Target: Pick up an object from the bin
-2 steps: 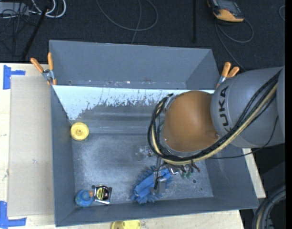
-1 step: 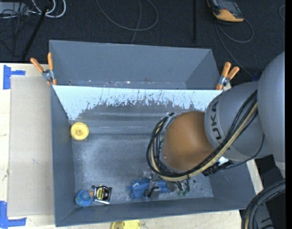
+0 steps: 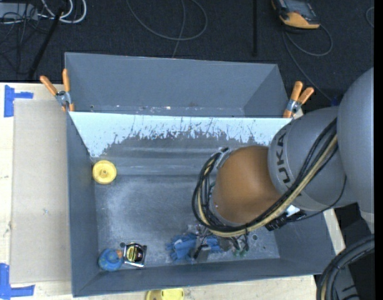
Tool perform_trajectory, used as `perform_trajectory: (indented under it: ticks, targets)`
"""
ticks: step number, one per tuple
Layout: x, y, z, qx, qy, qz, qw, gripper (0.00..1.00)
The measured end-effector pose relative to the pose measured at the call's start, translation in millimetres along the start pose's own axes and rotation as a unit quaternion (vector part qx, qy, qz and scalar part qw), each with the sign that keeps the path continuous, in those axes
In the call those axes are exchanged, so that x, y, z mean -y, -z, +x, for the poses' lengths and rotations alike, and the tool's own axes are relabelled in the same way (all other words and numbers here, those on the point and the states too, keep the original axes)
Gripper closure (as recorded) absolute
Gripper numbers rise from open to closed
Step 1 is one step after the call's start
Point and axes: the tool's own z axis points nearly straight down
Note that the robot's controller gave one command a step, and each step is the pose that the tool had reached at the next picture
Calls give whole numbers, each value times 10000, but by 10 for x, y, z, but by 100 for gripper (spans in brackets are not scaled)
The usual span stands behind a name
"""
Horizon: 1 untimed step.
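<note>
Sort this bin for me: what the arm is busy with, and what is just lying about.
In hand: gripper, down at the bin's near side; the blue thing right by it.
Lying about: yellow disc, left; tape measure and blue round thing, near-left corner.

A blue object [image 3: 184, 247] of irregular shape lay on the floor of the grey bin [image 3: 147, 211], close to the near wall and somewhat right of the middle. Its right end ran under the arm's gripper, so its full outline could not be made out. A small green bit [image 3: 241, 250] showed just to its right below the arm's orange cover. Well apart, toward the near-left corner, a black-and-yellow tape measure [image 3: 134, 254] lay flat just beside a round blue piece [image 3: 109, 259]. A yellow round disc [image 3: 104, 172] lay alone by the left wall, farther back.
</note>
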Motion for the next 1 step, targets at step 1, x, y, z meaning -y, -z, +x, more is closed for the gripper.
perform_trajectory:
  ticks: [1]
  targets:
    - [-21,1438,58,12,212,3,9998,100]
